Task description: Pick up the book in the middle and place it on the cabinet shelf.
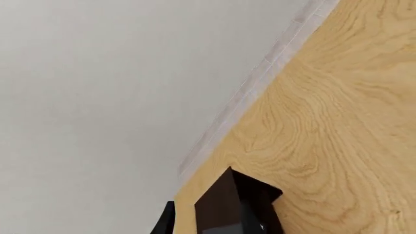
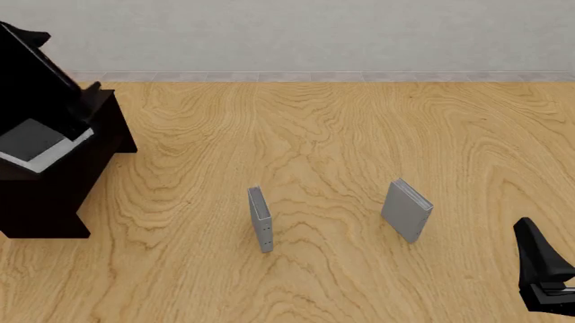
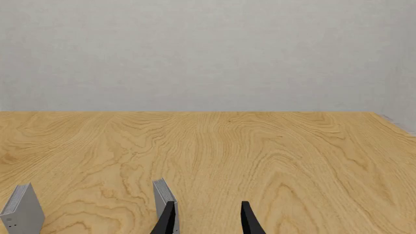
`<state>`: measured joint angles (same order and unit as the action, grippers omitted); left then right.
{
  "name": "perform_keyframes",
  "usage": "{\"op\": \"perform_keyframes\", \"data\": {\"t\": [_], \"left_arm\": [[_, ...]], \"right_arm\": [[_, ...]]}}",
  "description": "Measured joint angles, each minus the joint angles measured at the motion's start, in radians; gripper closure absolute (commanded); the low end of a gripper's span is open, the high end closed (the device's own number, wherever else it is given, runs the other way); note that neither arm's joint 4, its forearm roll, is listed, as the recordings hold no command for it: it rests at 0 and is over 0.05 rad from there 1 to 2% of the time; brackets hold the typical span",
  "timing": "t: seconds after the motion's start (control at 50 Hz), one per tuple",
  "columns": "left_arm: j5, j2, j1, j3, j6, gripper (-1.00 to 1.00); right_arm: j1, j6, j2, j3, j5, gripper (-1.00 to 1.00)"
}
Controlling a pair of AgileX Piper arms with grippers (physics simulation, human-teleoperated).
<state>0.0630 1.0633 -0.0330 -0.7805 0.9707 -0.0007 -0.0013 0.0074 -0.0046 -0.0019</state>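
The book (image 2: 40, 142) lies on the cabinet shelf (image 2: 54, 195) — flat.

Cabinet shelf (image 2: 50, 195): near-black brown; book (image 2: 40, 145) lying on it: grey face, white page edges; two standing books (image 2: 260, 219) (image 2: 406, 209) left of the black right gripper (image 3: 206, 219): grey; table (image 2: 359, 134): pale swirled woodgrain

Book (image 2: 40, 145) on cabinet shelf (image 2: 54, 195), left.

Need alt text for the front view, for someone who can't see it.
A book lies flat on the dark cabinet at the left, under the left arm. Two grey books stand upright on the wooden table; the right gripper waits at the lower right.
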Motion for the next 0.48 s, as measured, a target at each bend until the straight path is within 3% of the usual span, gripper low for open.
{"op": "perform_keyframes", "data": {"t": [0.48], "left_arm": [[-0.021, -0.149, -0.080, -0.037, -0.240, -1.00]], "right_arm": [[0.000, 0.000, 0.000, 0.000, 0.000, -1.00]]}}
